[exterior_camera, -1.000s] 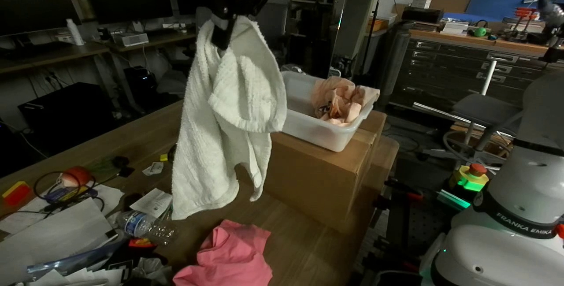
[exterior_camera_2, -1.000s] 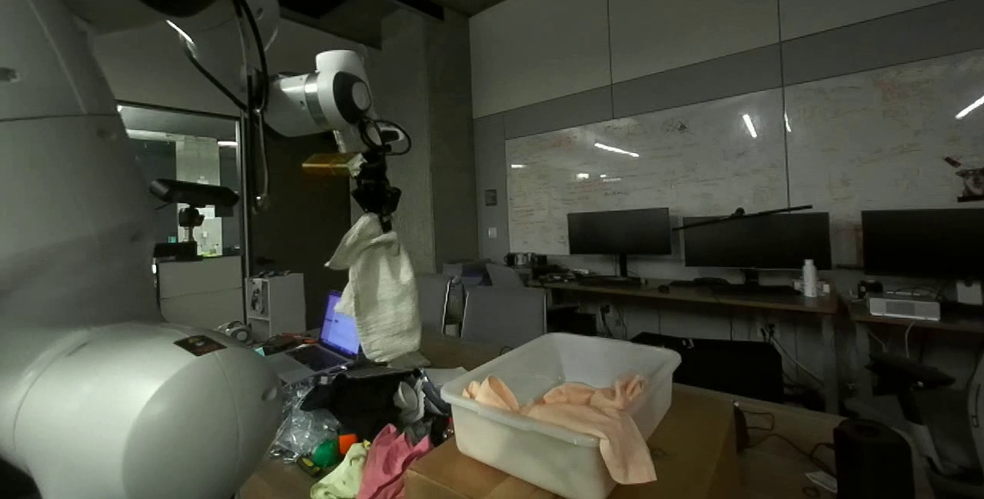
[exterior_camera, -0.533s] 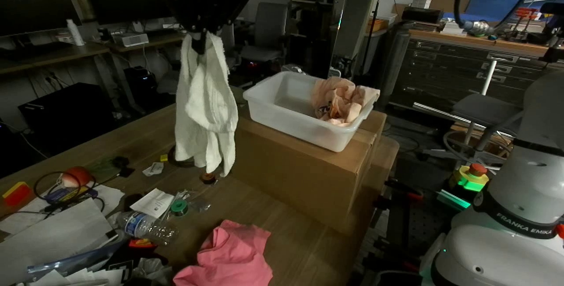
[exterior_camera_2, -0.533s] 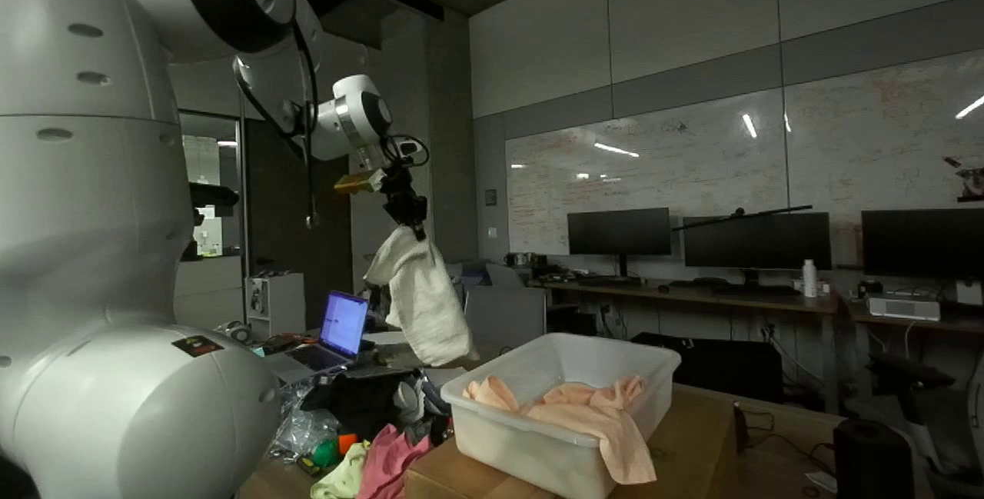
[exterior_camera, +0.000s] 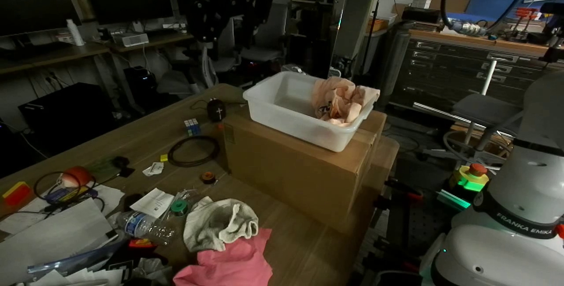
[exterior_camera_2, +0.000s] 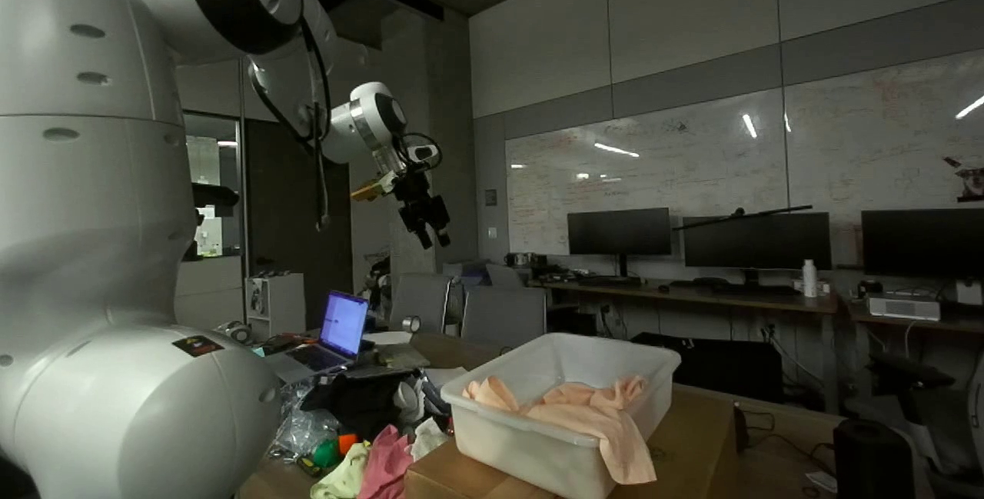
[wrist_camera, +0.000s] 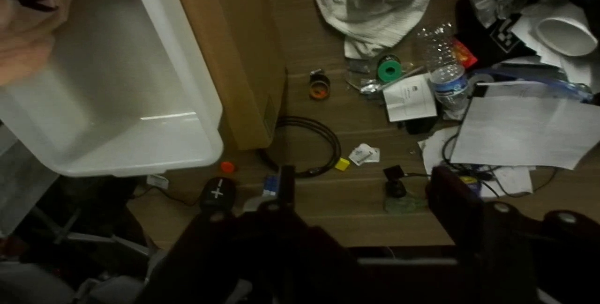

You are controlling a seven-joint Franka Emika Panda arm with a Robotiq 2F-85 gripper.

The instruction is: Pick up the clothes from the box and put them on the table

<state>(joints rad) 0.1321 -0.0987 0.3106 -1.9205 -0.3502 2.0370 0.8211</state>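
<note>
The peach garment (exterior_camera: 337, 98) lies bunched at one end of the white box (exterior_camera: 291, 123), and in an exterior view part of it drapes over the rim. Below, on the table (exterior_camera: 304, 250), the white garment (exterior_camera: 220, 224) rests crumpled against the pink one (exterior_camera: 238, 264). A yellow-green garment (exterior_camera_2: 344, 474) lies next to the pink in an exterior view. High over the table hangs my gripper (exterior_camera_2: 435, 241). The wrist view shows its jaws well apart, with only tabletop visible between the fingertips; the gripper (wrist_camera: 363, 175) touches none of the clothes.
A brown cardboard carton (exterior_camera: 291, 176) stands on the table under the box. Clutter spreads over the tabletop: a plastic bottle (exterior_camera: 145, 226), papers (exterior_camera: 57, 237), a puzzle cube (exterior_camera: 192, 126) and a black speaker (exterior_camera: 216, 110). An open laptop (exterior_camera_2: 343, 322) sits farther along.
The white garment hung from the gripper and swung over the table; the jaws have opened and it has dropped onto the table by the pink one. The arm has shifted slightly.
</note>
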